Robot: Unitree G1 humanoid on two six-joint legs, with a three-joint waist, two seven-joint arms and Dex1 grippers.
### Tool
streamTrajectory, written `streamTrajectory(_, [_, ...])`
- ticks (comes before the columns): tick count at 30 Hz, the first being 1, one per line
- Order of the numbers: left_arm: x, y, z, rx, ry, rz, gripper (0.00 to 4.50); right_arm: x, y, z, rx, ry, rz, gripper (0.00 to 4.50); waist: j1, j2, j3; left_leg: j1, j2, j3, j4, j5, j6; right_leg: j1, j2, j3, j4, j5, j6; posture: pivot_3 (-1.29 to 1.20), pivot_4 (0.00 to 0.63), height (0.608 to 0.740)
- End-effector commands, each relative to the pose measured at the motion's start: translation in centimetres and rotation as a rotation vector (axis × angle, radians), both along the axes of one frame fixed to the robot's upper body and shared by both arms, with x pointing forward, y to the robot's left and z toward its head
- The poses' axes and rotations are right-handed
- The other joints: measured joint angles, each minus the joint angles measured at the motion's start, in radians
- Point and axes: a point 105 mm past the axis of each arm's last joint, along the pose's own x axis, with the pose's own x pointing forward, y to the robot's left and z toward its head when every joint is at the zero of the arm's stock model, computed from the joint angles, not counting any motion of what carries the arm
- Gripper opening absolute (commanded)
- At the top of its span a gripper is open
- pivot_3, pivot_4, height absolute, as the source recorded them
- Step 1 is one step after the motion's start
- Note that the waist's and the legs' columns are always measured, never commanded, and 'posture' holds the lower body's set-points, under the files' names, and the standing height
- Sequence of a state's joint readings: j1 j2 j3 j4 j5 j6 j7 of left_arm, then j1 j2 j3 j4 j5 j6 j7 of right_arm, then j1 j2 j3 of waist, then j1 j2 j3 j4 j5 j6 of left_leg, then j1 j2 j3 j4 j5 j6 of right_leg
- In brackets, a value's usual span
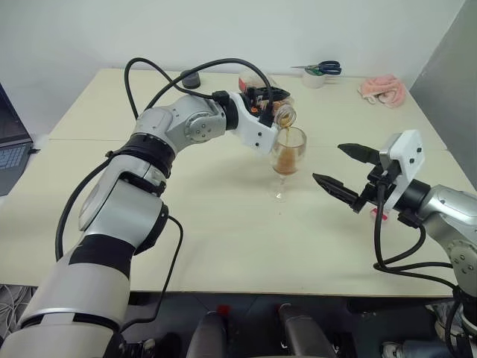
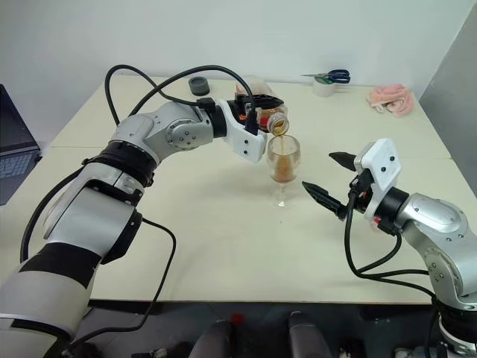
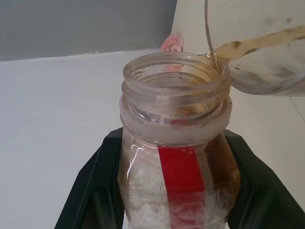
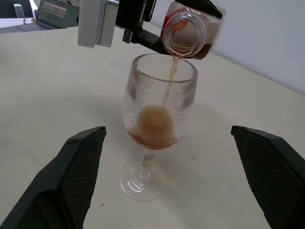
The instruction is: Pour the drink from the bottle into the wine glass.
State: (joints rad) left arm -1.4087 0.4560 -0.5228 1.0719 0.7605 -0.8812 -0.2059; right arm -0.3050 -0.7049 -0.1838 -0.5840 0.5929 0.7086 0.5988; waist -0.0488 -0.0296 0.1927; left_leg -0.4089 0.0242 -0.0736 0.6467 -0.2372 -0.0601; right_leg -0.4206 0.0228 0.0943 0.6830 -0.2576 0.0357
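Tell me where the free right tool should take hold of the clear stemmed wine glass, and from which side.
Probably the thin stem, just above the round foot. Come in level from the robot's right, where the open right tool already faces the clear stemmed wine glass. The bowl's top is taken: the small clear plastic bottle in the left tool pours there.

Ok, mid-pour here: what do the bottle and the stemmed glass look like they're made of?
The bottle looks like clear, slightly cloudy plastic: moulded screw threads ring its wide neck and a glossy red label strip runs down one side. The wine glass looks like colourless glass, though clear plastic can't be ruled out: thin smooth rim, see-through bowl with droplets clinging inside, slim stem on a round foot.
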Motion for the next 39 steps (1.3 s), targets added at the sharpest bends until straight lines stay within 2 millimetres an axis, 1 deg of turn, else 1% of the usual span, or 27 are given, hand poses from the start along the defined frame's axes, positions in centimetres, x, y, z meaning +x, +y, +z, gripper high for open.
streamTrajectory(1, [-0.5, -0.4, 2.9, -0.052, -0.066, -0.029, 2.13, 0.0, -0.1, 1.1, 0.004, -0.038, -0.013, 4.5, 0.0, 0.0, 0.0, 0.0, 0.0, 0.0, 0.0, 0.0, 0.0, 0.0, 0.0, 0.0, 0.0, 0.0, 0.0, 0.0, 0.15, 0.74])
streamTrajectory(25, [-0.5, -0.1, 2.8, -0.057, -0.055, -0.022, 2.13, 0.4, 0.0, 1.1, 0.004, -0.033, -0.012, 4.5, 0.0, 0.0, 0.0, 0.0, 0.0, 0.0, 0.001, 0.0, 0.0, 0.0, 0.0, 0.0, 0.002, 0.0, 0.0, 0.0, 0.15, 0.74])
streamTrajectory(39, [-0.8, -0.2, 3.8, -0.059, -0.105, -0.038, 2.13, 0.5, 0.1, 1.1, -0.002, -0.032, -0.003, 4.5, 0.0, 0.0, 0.0, 0.002, -0.001, 0.0, 0.001, 0.0, 0.0, 0.0, 0.0, 0.0, 0.005, 0.0, 0.0, 0.0, 0.15, 0.74])
